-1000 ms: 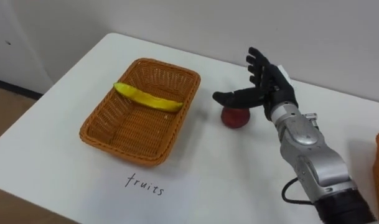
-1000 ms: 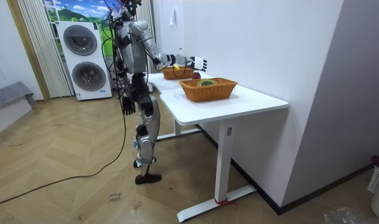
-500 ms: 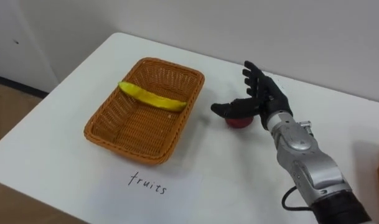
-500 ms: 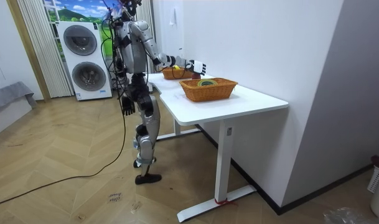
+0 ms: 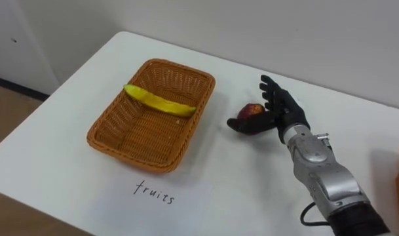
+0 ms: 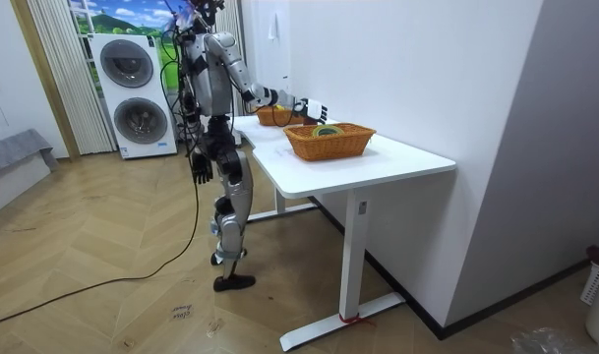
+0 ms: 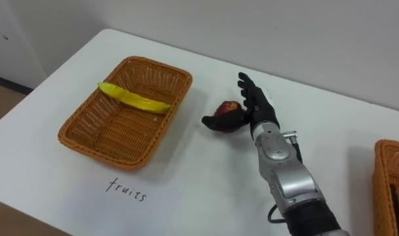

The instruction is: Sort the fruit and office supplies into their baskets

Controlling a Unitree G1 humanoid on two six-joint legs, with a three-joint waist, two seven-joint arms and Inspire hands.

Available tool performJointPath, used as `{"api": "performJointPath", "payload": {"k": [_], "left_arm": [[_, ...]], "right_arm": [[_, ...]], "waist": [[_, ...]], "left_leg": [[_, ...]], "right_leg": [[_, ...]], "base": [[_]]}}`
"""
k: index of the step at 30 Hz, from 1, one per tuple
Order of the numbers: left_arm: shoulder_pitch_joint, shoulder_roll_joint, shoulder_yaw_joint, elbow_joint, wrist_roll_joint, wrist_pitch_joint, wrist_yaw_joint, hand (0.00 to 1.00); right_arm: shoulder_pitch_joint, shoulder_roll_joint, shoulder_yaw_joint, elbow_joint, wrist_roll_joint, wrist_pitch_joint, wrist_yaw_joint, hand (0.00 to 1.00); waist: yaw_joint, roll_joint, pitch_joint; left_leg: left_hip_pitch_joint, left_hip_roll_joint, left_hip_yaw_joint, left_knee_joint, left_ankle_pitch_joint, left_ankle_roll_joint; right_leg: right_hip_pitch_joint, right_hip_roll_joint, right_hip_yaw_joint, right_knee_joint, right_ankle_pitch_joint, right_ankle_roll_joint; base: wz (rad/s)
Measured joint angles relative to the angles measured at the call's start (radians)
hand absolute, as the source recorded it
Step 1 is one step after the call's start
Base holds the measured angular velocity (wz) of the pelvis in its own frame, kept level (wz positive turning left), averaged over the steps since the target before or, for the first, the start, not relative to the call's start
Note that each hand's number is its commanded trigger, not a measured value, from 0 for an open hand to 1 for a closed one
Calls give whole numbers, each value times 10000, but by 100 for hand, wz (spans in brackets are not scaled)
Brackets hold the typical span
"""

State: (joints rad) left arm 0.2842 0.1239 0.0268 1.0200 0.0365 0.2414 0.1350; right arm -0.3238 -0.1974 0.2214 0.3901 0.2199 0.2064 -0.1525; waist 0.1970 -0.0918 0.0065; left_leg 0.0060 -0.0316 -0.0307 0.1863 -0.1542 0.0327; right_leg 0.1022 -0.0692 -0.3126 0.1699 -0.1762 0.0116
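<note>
On the white table (image 5: 251, 190), the apple (image 5: 251, 111) is touched by the spread right hand (image 5: 282, 117), just left of its palm; the fruit basket (image 5: 128, 157) is set farther left.

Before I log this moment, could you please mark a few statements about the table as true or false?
1. The banana lies inside the fruit basket. True.
2. The apple is in that basket too. False: it is outside, to the basket's right, at the right hand.
3. The right hand's fingers are straight, with the thumb reaching in front of the apple. True.
4. The paper label lies inside the basket. False: it lies on the table in front of it.
5. A second basket shows at the robot's far right. True.
</note>
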Motion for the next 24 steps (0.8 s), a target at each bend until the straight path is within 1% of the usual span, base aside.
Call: {"api": "performJointPath", "payload": {"k": [3,7,9,14,19,24], "left_arm": [[5,24,9,-4,19,13,-117,0],[10,28,9,-132,21,140,-144,0],[11,27,9,-139,20,145,-124,0],[34,27,9,-198,21,145,-66,0],[36,27,9,-196,22,145,135,0],[34,27,9,-197,22,146,145,0]], "right_arm": [[0,-18,0,24,-301,1,8,0],[0,-20,1,252,-344,26,30,0],[2,-21,1,383,-345,34,39,0],[2,-21,1,427,-372,35,33,0],[2,-22,1,428,-373,35,28,0],[3,-22,1,428,-395,35,28,0]], "waist": [[-7,-16,6],[-5,0,14],[-5,4,17],[-13,66,54],[-9,91,52],[-28,103,51]], "left_leg": [[-2,-5,1,14,-8,8],[-11,-5,-5,30,-52,6],[-9,-7,-9,31,-52,6],[-8,-42,-19,30,-52,6],[-9,-73,-50,28,-51,7],[-8,-107,-128,35,-50,10]], "right_leg": [[3,-4,9,0,0,1],[30,8,11,-2,0,1],[33,9,15,-2,0,1],[37,16,12,-3,0,1],[41,14,14,-5,-2,4],[73,2,-10,-12,-13,23]], "base": [[0],[0],[0],[0],[0],[3]]}}
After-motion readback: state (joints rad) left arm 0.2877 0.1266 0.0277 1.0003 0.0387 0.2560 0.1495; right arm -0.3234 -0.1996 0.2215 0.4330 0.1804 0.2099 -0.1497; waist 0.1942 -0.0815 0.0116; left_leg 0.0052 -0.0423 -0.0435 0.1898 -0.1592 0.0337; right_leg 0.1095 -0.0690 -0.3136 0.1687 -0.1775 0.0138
